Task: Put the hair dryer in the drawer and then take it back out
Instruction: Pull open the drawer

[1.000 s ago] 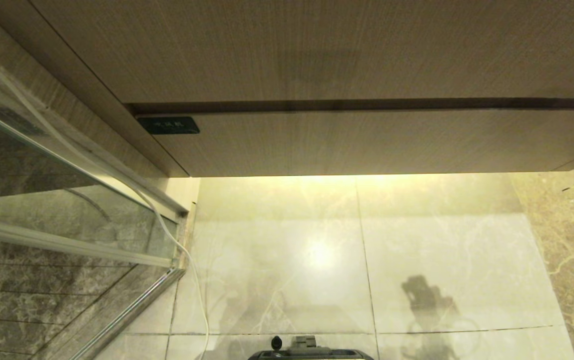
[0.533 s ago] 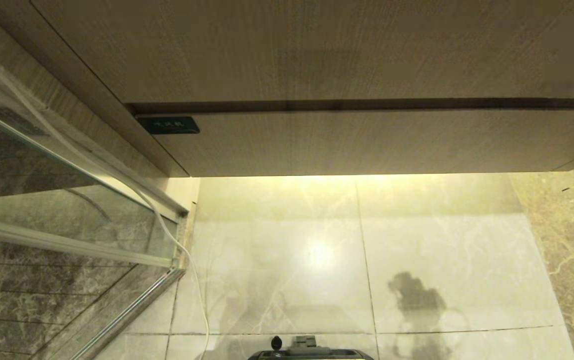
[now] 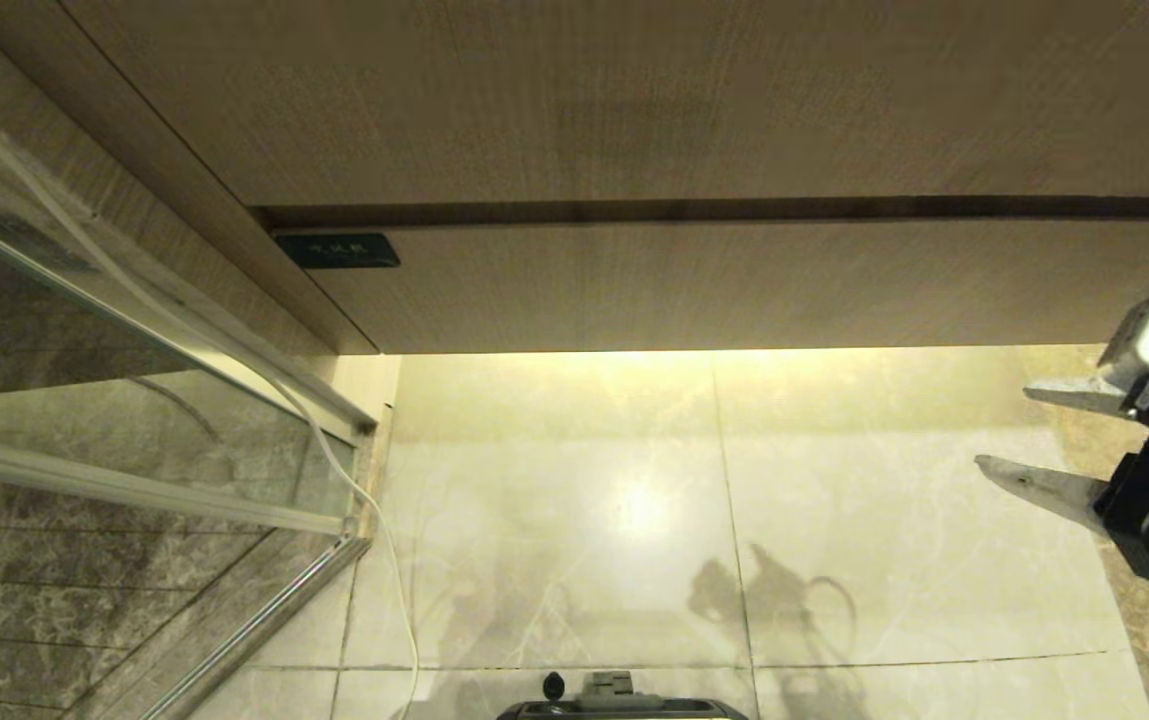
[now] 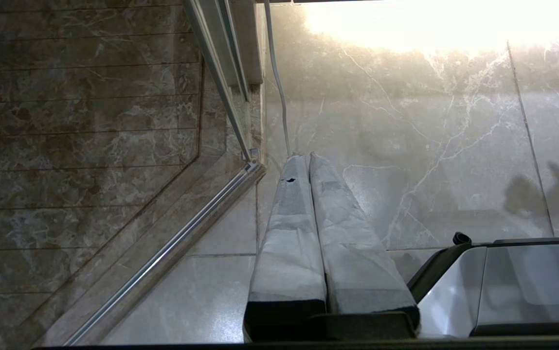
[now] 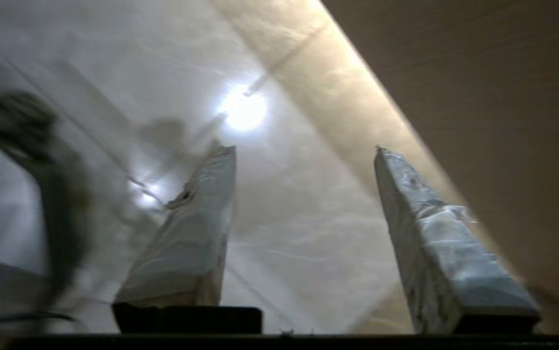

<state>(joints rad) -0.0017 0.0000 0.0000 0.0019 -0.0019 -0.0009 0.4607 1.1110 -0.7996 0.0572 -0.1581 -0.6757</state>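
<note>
The hair dryer is out of view. Two pale beige wood-grain fronts fill the top of the head view, one above the other with a dark gap between them. I take the lower one as the drawer point(image 3: 734, 285); it is shut, and it also shows in the right wrist view point(image 5: 478, 73). My right gripper point(image 3: 1002, 428) is at the right edge of the head view, below the drawer front and over the floor. It is open and empty, with bare floor between its fingers point(image 5: 302, 149). My left gripper point(image 4: 301, 156) hangs shut and empty beside my base.
A glass shower door point(image 3: 84, 430) with a metal rail closes off the left side. A pale cord point(image 3: 334, 470) hangs down along it to the glossy marble floor point(image 3: 584, 500). A small black plate point(image 3: 337, 250) sits at the drawer's left end. My base point(image 3: 624, 705) is at the bottom edge.
My right gripper has come into the head view from the right edge and now stands open. Its shadow on the floor has slid to the left. The left arm has not moved.
</note>
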